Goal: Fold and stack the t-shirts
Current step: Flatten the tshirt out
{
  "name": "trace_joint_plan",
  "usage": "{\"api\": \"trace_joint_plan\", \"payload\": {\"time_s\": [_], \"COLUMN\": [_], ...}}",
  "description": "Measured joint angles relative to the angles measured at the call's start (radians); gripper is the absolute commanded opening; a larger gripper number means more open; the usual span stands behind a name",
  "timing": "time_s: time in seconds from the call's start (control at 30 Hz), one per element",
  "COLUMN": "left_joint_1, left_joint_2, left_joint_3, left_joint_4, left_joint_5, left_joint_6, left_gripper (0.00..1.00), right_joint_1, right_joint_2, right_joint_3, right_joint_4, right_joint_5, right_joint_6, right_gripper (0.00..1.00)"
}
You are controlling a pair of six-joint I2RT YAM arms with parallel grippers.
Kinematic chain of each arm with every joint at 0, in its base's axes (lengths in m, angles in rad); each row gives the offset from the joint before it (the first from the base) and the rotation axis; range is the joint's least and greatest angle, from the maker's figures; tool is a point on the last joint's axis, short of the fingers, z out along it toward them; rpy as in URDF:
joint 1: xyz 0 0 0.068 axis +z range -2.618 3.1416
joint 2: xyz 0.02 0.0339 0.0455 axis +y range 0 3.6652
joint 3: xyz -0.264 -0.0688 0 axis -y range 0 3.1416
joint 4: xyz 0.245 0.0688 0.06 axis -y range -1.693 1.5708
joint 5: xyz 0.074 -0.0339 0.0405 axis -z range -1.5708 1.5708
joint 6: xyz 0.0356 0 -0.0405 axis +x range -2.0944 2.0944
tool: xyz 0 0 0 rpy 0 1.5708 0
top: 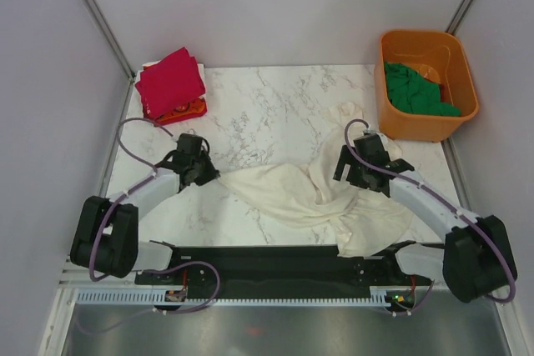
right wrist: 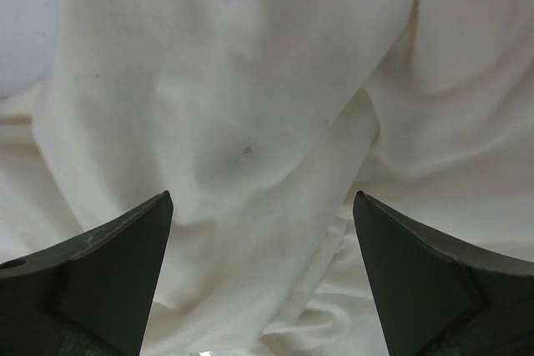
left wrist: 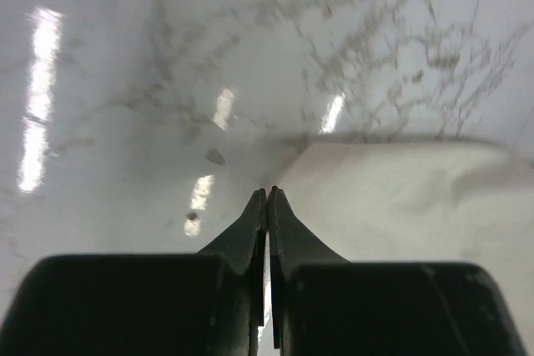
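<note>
On the marble bench [top: 267, 97], the left pincer [left wrist: 269, 193] is pressed together at the left edge of the cream shirt [top: 284, 193]; the right pincer [right wrist: 263, 199] hangs spread wide above its crumpled folds.

1. The top external view looks down from above and behind the left arm [top: 142, 193] and right arm [top: 425, 202]. It faces away over the whole marble surface [top: 275, 97], from far enough to take in the orange tub [top: 425, 81].
2. The left wrist view sits low behind the left fingers [left wrist: 246, 235]. It looks steeply down at the surface, from close by.
3. The right wrist view looks between the right fingers [right wrist: 108, 273] from very near, and cloth fills the frame.
4. All three views share the cream-white t-shirt [top: 292, 193]. The top external and left wrist views also share the marble.
</note>
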Motion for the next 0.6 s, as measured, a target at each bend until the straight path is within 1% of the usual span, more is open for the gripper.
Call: {"api": "trace_joint_plan", "payload": {"time_s": [0.1, 0.17, 0.2, 0.27, 0.37, 0.43, 0.6], "left_joint_1": [0.150, 0.213, 0.245, 0.298, 0.401, 0.437, 0.450], "left_joint_2": [-0.052, -0.127, -0.188, -0.300, -0.444, -0.473, -0.478], "left_joint_3": [0.002, 0.000, -0.005, -0.013, -0.007, 0.002, 0.000], "left_joint_4": [-0.017, -0.059, -0.078, -0.103, -0.148, -0.174, -0.237], "left_joint_5": [0.014, 0.004, 0.005, 0.006, 0.005, 0.006, 0.014], "left_joint_6": [0.003, -0.003, -0.009, -0.011, -0.007, -0.002, 0.003], "left_gripper": [0.02, 0.02, 0.02, 0.02, 0.02, 0.02, 0.02], "right_joint_1": [0.000, 0.000, 0.001, 0.003, 0.005, 0.011, 0.051], "right_joint_2": [0.129, 0.245, 0.284, 0.376, 0.506, 0.598, 0.815], "right_joint_3": [0.000, 0.011, 0.047, 0.118, 0.245, 0.344, 0.606], "right_joint_4": [0.059, 0.101, 0.084, 0.157, 0.196, 0.236, 0.293], "right_joint_5": [-0.029, -0.067, -0.065, -0.096, -0.130, -0.153, -0.177], "right_joint_6": [0.004, 0.005, 0.006, 0.005, 0.010, 0.016, 0.018], "right_gripper": [0.98, 0.98, 0.98, 0.98, 0.98, 0.98, 0.98]}}
